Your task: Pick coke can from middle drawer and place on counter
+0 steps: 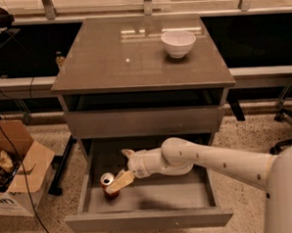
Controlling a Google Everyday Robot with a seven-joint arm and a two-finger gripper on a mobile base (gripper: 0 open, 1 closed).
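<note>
Reaching into the middle drawer (155,195) from its right side, the white arm (212,160) is stretched low over the drawer's floor, and the gripper (121,168) is held over the drawer's left half. Its fingers are spread wide: one tan finger (127,152) is pointed toward the drawer's back, while the other is seen against the right side of the coke can (107,181). The coke can is stood upright on the drawer's floor, near the drawer's left wall and toward its front, and is not enclosed by the fingers. The drawer is pulled out. Above the drawer the counter (109,61) is seen, with a white bowl (178,42) set above the drawer's right rear. An open cardboard box (16,169) is placed on the ground to the left of the drawer.
</note>
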